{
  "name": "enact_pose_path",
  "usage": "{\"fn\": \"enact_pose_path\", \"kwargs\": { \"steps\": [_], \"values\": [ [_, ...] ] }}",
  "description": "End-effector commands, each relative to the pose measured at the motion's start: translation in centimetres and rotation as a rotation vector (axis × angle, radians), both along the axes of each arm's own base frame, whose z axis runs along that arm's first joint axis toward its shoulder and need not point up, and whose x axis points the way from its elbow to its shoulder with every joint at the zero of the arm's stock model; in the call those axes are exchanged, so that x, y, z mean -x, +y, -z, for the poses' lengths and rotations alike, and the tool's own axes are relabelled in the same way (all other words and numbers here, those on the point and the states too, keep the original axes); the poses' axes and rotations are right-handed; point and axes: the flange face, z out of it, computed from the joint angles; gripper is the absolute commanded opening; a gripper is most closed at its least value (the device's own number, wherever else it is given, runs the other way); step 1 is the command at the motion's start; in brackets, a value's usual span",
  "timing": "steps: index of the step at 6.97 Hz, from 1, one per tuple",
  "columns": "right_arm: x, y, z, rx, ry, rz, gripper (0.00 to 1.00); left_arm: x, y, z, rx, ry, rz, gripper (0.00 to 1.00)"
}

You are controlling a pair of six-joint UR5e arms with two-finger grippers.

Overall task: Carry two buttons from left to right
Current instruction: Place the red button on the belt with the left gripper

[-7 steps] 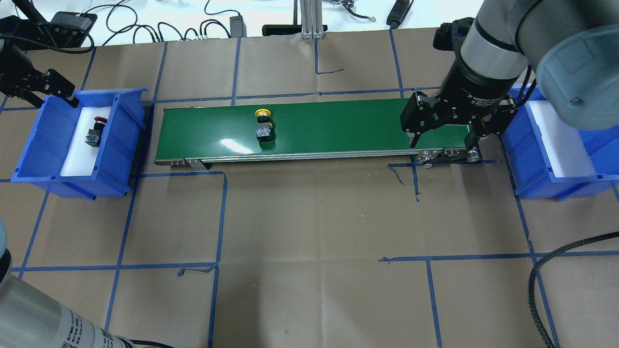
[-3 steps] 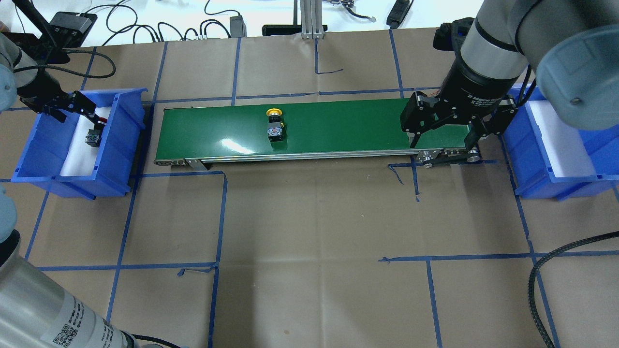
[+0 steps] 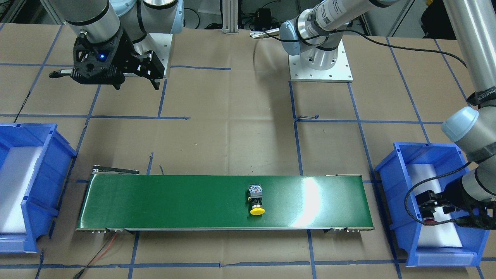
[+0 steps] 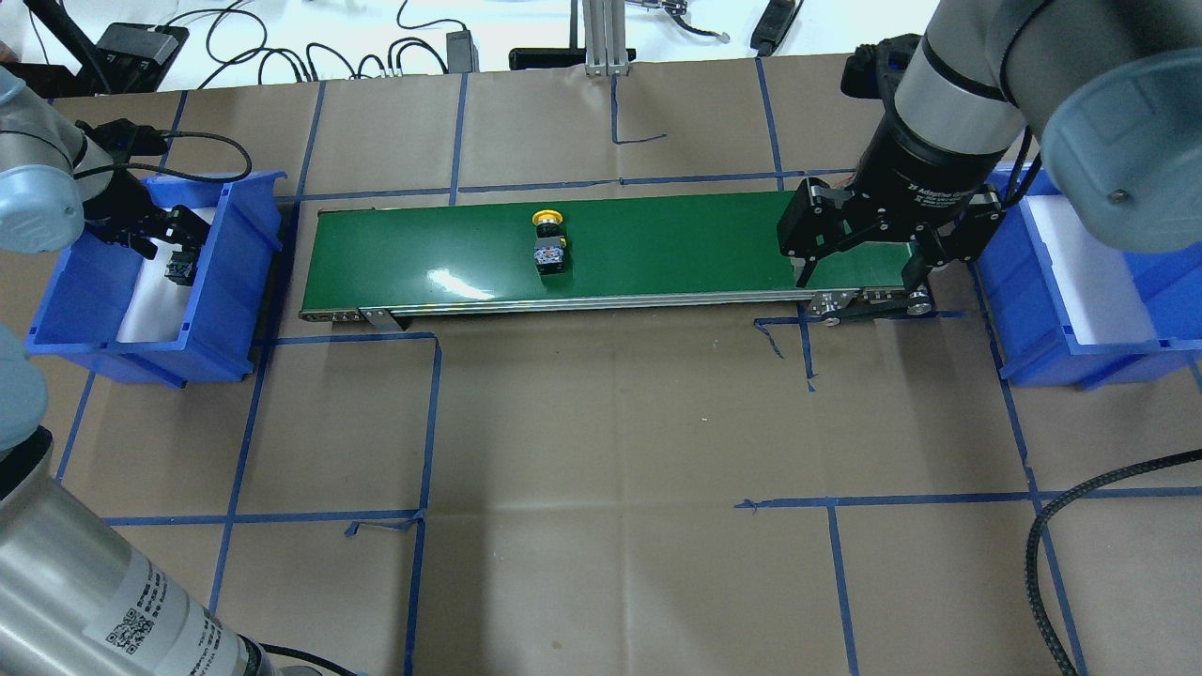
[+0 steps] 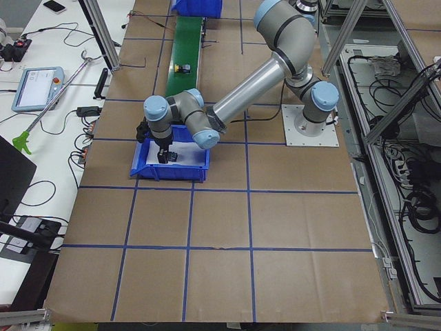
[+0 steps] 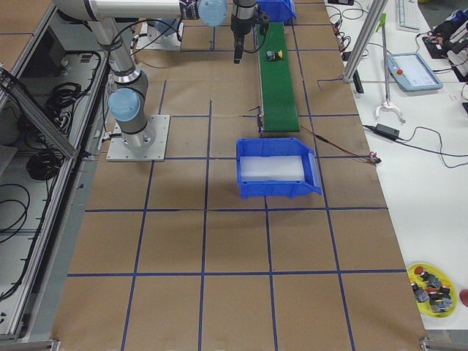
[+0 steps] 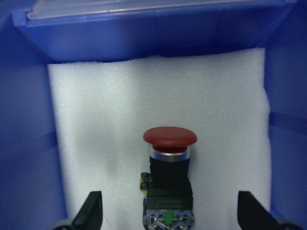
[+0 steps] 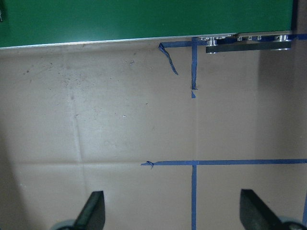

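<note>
The red button [image 7: 169,177] lies on white foam in the left blue bin [image 4: 225,300], cap toward the bin's far wall. My left gripper [image 7: 170,213] is lowered into that bin, open, its fingers wide apart on either side of the button's body without touching it; from the front this gripper [image 3: 430,205] hides most of the button. The yellow button [image 4: 548,242] lies on its side near the middle of the green conveyor belt [image 4: 657,244]. My right gripper [image 4: 859,277] hangs open and empty beside the belt's right end.
The right blue bin [image 4: 1033,310] holds only white foam. Cables and a power brick [image 4: 141,42] lie behind the left bin. A yellow dish [image 6: 431,287] of spare buttons sits on the side bench. Brown paper with blue tape lines covers the table.
My left gripper came forward and down into the left bin, straddling the red button. The yellow button travelled rightward along the belt. The right arm stayed still.
</note>
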Motion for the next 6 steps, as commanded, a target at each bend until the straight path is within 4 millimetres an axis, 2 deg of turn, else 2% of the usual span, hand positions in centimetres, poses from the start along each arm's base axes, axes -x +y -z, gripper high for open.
{"fn": "enact_pose_path", "kwargs": {
  "steps": [1,2,3,4,6],
  "values": [
    [0.0,0.0,0.0,0.0,0.0,0.001,1.0,0.0,-0.2,0.5,-0.002,0.003,-0.002,0.76],
    [0.0,0.0,0.0,0.0,0.0,-0.001,1.0,0.0,-0.3,0.6,-0.001,0.002,-0.002,0.54],
    [0.0,0.0,0.0,0.002,0.0,-0.001,1.0,-0.1,-0.3,0.7,-0.002,0.004,-0.002,0.38],
    [0.0,0.0,0.0,0.0,0.0,-0.001,1.0,-0.3,-0.8,-0.2,0.008,-0.003,-0.004,0.21],
    [0.0,0.0,0.0,0.002,0.0,-0.001,1.0,-0.2,-0.3,-3.9,0.035,-0.019,-0.004,0.19]
  ]
}}
